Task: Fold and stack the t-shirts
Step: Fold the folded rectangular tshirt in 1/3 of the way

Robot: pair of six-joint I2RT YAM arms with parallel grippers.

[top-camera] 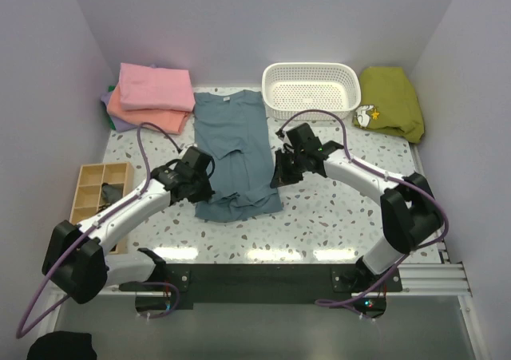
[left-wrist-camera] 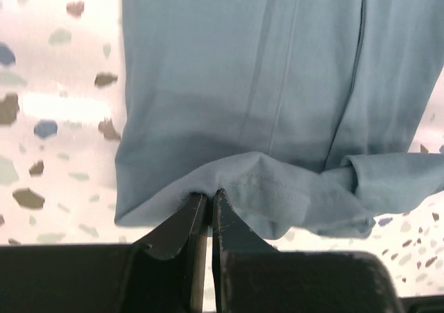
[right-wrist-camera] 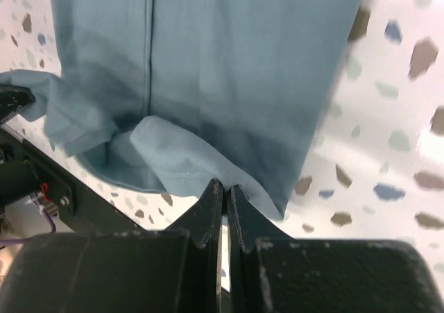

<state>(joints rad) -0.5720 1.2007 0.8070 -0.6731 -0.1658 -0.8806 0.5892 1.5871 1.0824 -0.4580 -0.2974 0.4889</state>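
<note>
Left pincer [top-camera: 209, 191] is clamped tight on the near left corner of the blue shirt [top-camera: 231, 136], a little fold of hem bunched up between its jaws. Right pincer [top-camera: 279, 176] is pressed shut too, on the shirt's right edge towards the near end; its wrist view shows the cloth pulled up into the tips. The blue shirt lies in the middle of the table [top-camera: 335, 216] as a long narrow strip, collar at the far end, near end rumpled between the two arms. Far left, the pink shirt [top-camera: 156, 86] sits folded on the salmon shirt [top-camera: 148, 118], with the lavender shirt [top-camera: 112, 119] peeking out underneath. A white basket [top-camera: 311, 104] stands at the far edge, green cloth [top-camera: 391, 100] to its right, and a wooden tray [top-camera: 94, 186] on the near left.
</note>
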